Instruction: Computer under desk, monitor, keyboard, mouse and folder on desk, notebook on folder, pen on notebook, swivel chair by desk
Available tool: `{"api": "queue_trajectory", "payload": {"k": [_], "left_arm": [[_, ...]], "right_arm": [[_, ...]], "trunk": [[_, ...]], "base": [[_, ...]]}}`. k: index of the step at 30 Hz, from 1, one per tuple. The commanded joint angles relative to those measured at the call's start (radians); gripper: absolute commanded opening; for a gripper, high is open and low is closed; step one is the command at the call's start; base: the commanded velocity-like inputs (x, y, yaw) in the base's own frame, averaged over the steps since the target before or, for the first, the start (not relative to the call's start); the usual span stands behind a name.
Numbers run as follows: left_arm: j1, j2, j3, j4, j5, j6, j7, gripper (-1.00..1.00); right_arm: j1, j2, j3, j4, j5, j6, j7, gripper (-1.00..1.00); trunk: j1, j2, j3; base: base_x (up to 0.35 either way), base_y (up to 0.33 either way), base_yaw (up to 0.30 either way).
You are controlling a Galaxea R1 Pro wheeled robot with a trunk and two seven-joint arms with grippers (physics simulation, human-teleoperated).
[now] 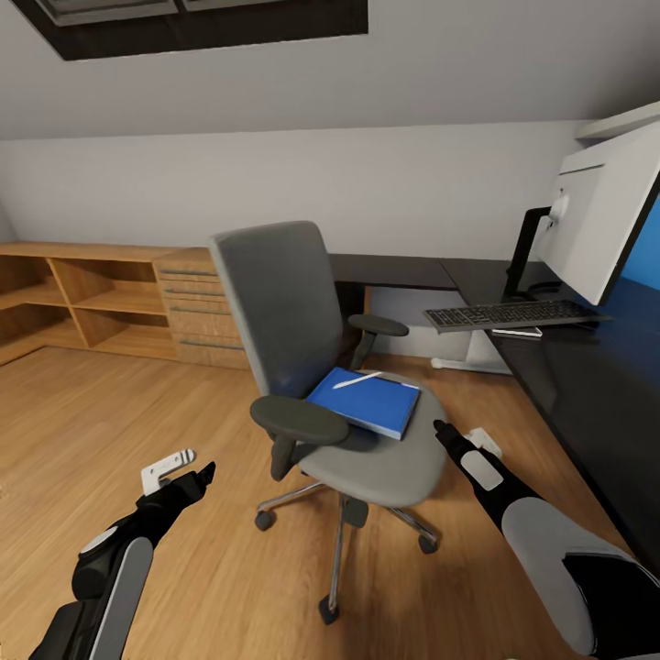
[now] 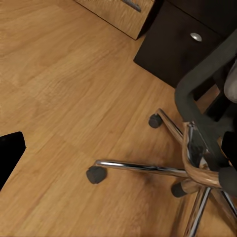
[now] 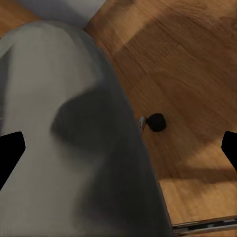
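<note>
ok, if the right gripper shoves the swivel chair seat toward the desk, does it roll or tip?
Probably rolls: the swivel chair stands on small casters on smooth wood floor. It may spin rather than travel straight if pushed off-centre. The pen lies loose on the blue folder, so a jolt could shake it off.

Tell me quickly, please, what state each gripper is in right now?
Left gripper: cannot be told; holding nothing.
Right gripper: open, empty, at the swivel chair seat.

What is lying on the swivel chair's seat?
A blue folder lies on the seat, with a white pen on top. Whether a notebook sits between them cannot be told; the seat beneath the folder is covered.
</note>
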Motion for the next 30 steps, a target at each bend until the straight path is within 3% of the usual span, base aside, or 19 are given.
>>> {"api": "queue_trajectory", "payload": {"k": [1,30], "left_arm": [[-0.001,-0.001,0.001,-0.001,0.011,0.005,0.007,1.0],[-0.001,-0.001,0.004,-0.001,0.011,0.005,0.006,1.0]], "right_arm": [[0.0,0.0,-0.001,-0.001,-0.005,0.0,-0.003,1.0],[0.0,0.0,-0.001,-0.001,-0.005,-0.002,-0.001,1.0]], "trunk": [[0.0,0.0,-0.001],[0.0,0.0,-0.001]], "base": [[0.0,0.0,0.09],[0.0,0.0,0.234]]}}
